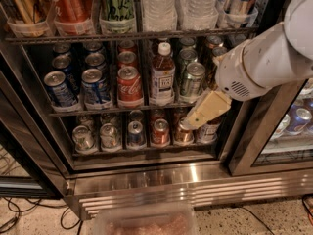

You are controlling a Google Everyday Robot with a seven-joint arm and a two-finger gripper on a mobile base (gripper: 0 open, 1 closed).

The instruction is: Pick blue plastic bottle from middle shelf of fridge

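Observation:
The blue plastic bottle (163,75) stands upright on the middle shelf (107,110) of the fridge (146,180). It holds dark drink and has a white cap and a white label with blue print. Blue cans (59,88), a red can (129,84) and green cans (191,78) flank it. My gripper (205,109) hangs off the white arm (264,58) at the right. It sits in front of the shelf's right end, low and to the right of the bottle, apart from it.
The rack above holds tall cans (71,4) and water bottles (157,6). The bottom rack holds short cans (134,132). The glass door (274,131) stands open at the left. Cables (14,214) lie on the floor at the left. A translucent tub (142,223) is at the bottom edge.

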